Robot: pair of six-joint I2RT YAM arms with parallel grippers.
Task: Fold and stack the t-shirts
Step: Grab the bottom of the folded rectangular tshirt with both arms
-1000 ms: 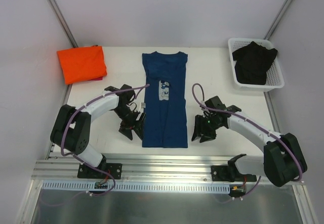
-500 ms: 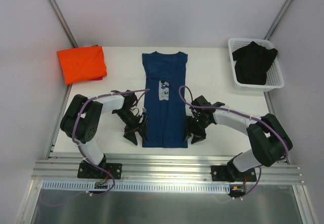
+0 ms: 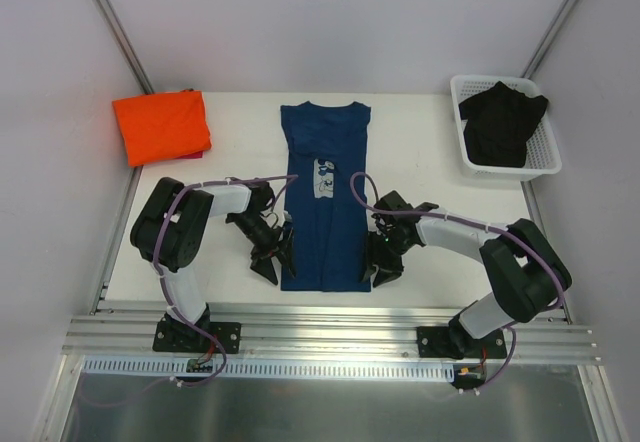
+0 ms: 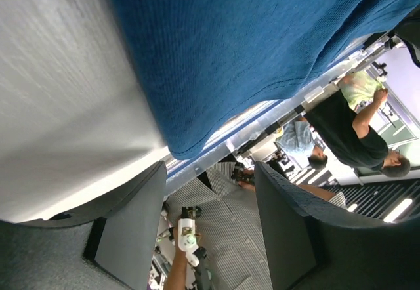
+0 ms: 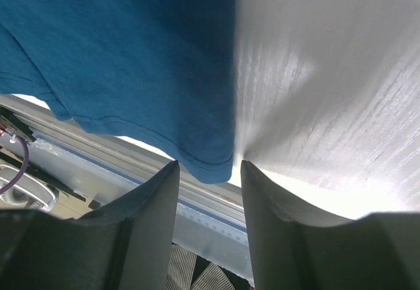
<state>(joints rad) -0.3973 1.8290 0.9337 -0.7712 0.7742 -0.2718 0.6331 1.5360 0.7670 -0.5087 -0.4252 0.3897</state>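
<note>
Near edge: left gripper (image 3: 272,262) and right gripper (image 3: 383,265), both with fingers spread, one at each hem corner of the navy t-shirt (image 3: 325,232); nothing pinched.
Middle of table (image 3: 430,142): the navy t-shirt, flat, a long narrow strip, collar far.
Far left: orange t-shirt (image 3: 160,127), folded.
Far right: basket (image 3: 545,157) holding dark cloth (image 3: 503,122).
Handling, by judgement: catch every layer at both corners, lift level, carry the hem to the collar with the edges matched.
</note>
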